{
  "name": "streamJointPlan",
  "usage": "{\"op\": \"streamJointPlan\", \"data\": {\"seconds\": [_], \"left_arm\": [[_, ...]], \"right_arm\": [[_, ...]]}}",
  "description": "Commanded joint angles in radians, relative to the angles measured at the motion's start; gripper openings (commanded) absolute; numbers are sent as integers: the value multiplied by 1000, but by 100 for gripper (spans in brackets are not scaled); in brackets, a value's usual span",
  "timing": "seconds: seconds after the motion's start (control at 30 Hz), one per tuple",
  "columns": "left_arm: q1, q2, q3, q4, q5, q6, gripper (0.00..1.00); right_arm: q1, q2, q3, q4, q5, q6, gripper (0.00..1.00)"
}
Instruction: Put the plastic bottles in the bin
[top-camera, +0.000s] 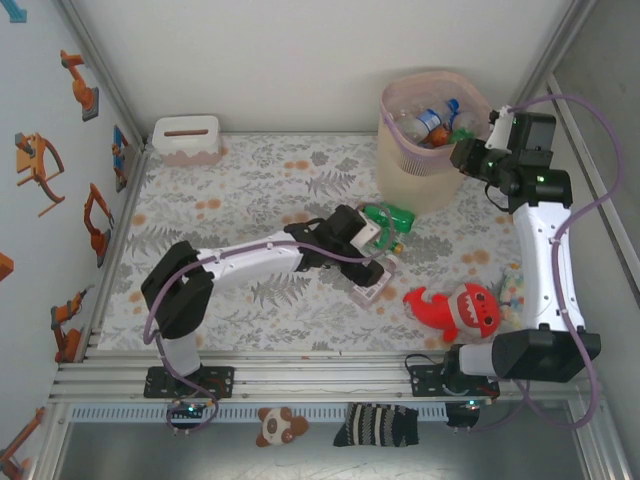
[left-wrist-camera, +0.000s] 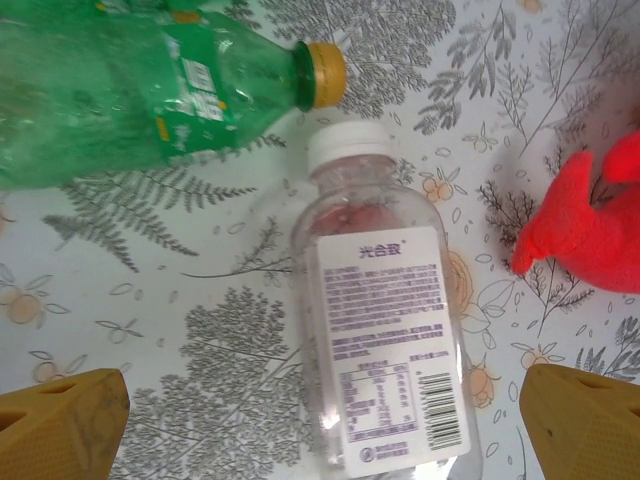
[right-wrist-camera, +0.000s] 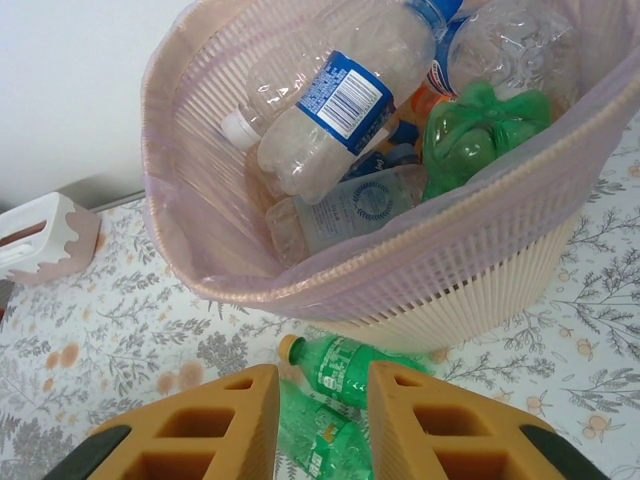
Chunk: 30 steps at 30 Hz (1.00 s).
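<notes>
The left gripper (left-wrist-camera: 322, 425) has its jaws spread wide and holds nothing. It is poised above a clear bottle (left-wrist-camera: 380, 330) that lies on its side on the leaf-patterned table cover (left-wrist-camera: 200, 330), white cap pointing away from the wrist. The bottle sits between the two orange fingers (left-wrist-camera: 60, 425) and touches neither.

Assessment: the bottle looks empty or nearly so, hence light. It appears thin-walled and smooth, so it is likely to flex or roll under pressure. The best hold is across the labelled midsection, where the sides are flattest. The tapered shoulder and cap would probably slip. A red plush shark (left-wrist-camera: 590, 230) lies near on one side, apart from the bottle.

Just beyond, a green bottle (left-wrist-camera: 150, 90) with a yellow cap lies crosswise, near the clear bottle's cap but not touching it. Its wall looks dented, hence soft; grip it mid-body.

At the far end the bin (right-wrist-camera: 470, 280) stands upright, well filled with bottles, among them a blue-labelled clear bottle (right-wrist-camera: 330, 100) and a crushed green one (right-wrist-camera: 480, 130). The right gripper (right-wrist-camera: 322, 390) hangs beside the rim, fingers drawn close together on nothing.
</notes>
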Motion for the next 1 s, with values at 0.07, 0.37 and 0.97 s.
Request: {"op": "streamJointPlan", "data": {"seconds": [0.07,0.37,0.97], "left_arm": [[-49,72,86,-107,-111,-35,99],[-108,224,206,-200,-136,-9,97],[-139,275,195,-251,-198,-5,65]], "right_arm": [[4,-36,-11,-18,8,-28,29],[4,-48,-1,-28,2,-33,29],[6,-51,-8,-26,-12,-26,29]]}}
